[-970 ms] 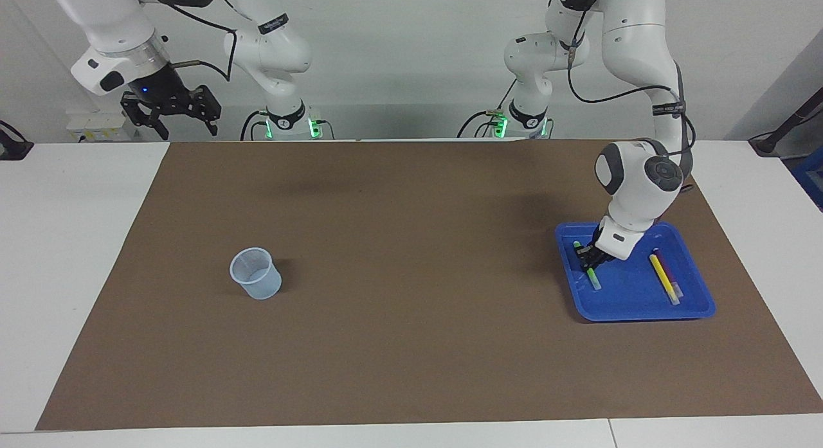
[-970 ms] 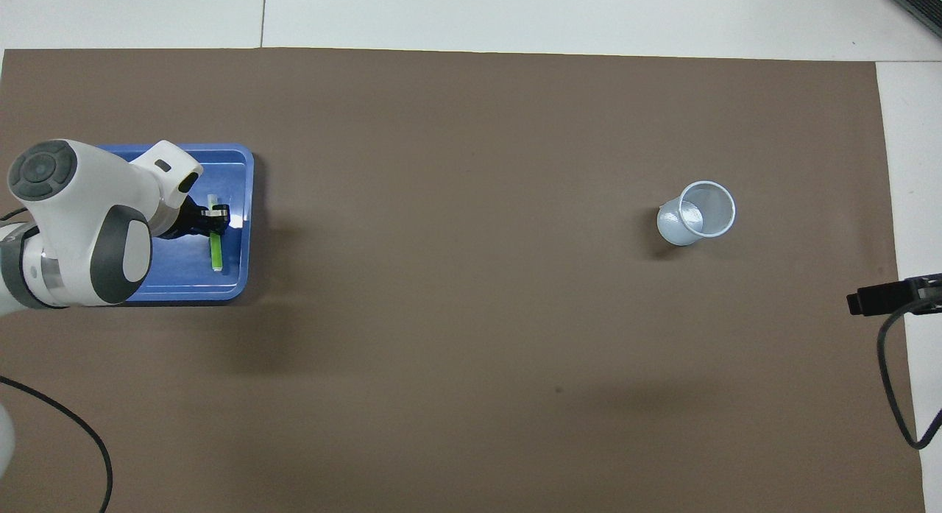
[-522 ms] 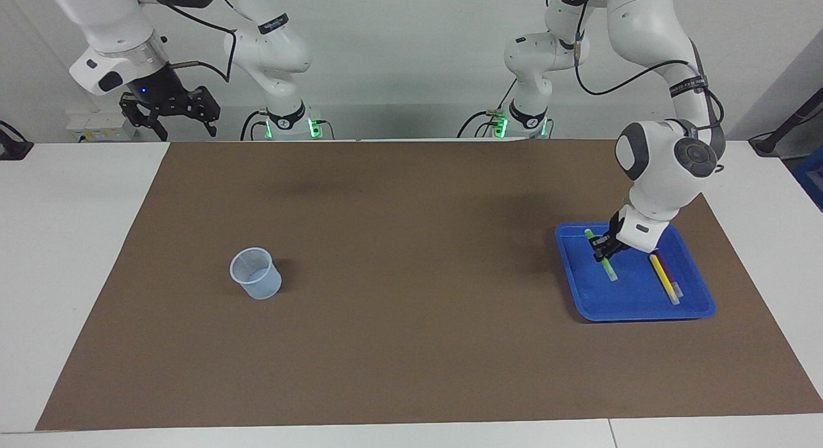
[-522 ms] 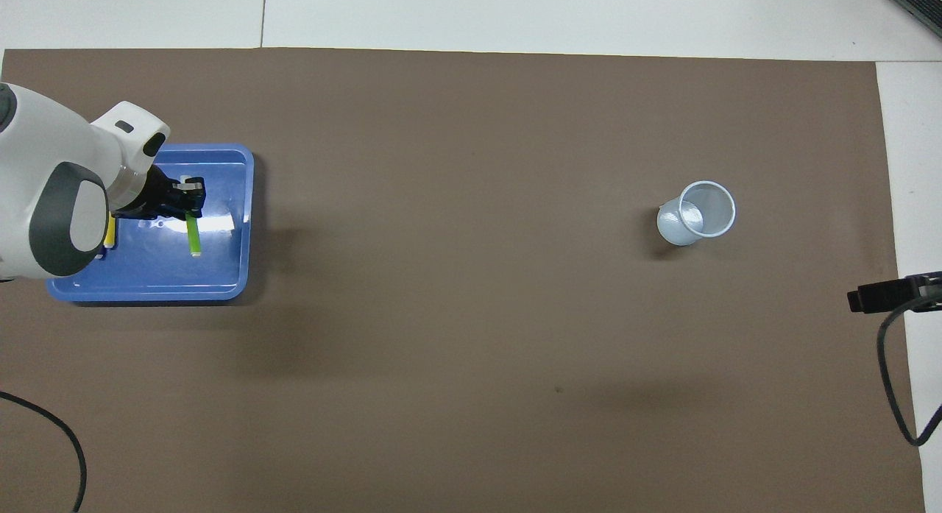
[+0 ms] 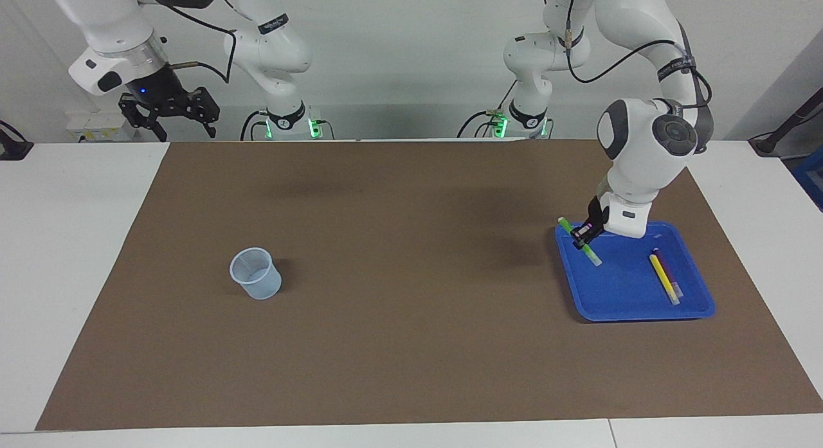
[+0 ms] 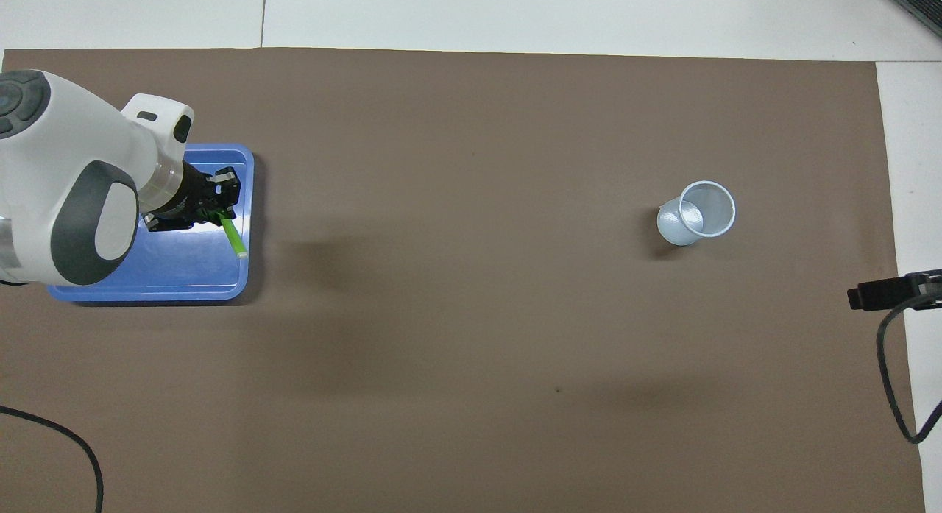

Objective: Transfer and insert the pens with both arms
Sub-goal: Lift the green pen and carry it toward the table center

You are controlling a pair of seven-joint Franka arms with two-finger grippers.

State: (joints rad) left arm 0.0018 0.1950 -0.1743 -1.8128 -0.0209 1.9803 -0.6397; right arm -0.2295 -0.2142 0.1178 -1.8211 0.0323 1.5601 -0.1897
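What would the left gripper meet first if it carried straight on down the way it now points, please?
Probably the blue tray: the left gripper, shut on the green pen, points down over the tray's edge, though depth is unclear.

- The left arm [image 5: 646, 159] is being seen at the right of the facing view, its forearm descending to a bent wrist at right centre.
- The left gripper [image 5: 584, 234] is being pointed down and toward the frame's left, its fingertips being pressed together on the green pen [image 5: 577, 240], which is being carried tilted, clear of any surface.
- In the overhead view this gripper [image 6: 213, 207] is being shown at the left edge, under the bulky white wrist.
- The right arm [image 5: 109, 30] is being kept waiting at the facing view's upper left.
- The right gripper [image 5: 172, 114] is being hung downward with its fingers spread wide, nothing being gripped.
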